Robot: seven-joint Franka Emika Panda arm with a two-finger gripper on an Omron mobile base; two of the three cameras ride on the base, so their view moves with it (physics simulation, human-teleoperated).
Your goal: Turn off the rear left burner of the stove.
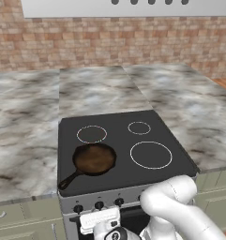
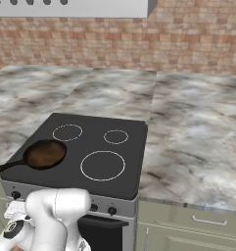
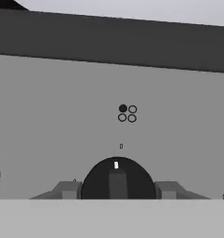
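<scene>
rear left burner [image 1: 91, 134] sits black at the back of the stove [image 1: 119, 176], just behind the skillet [image 1: 94, 159]. Its knob [image 3: 117, 179] on the stove's front panel lies dead centre between the gripper [image 3: 117, 189] fingers [image 3: 67, 189], 1 each side, jaws wide around it, grip ridge upright

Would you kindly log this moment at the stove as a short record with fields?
stove: black glass cooktop, silver front panel
rear left burner: ring, inside plain black, no glow
pan: brown skillet on the front left burner, handle toward the front left corner
knob: black knob under a four-circle icon with its upper left circle filled, white mark pointing up
hand: hand with a fingertip on each side of the knob; contact unclear
</scene>
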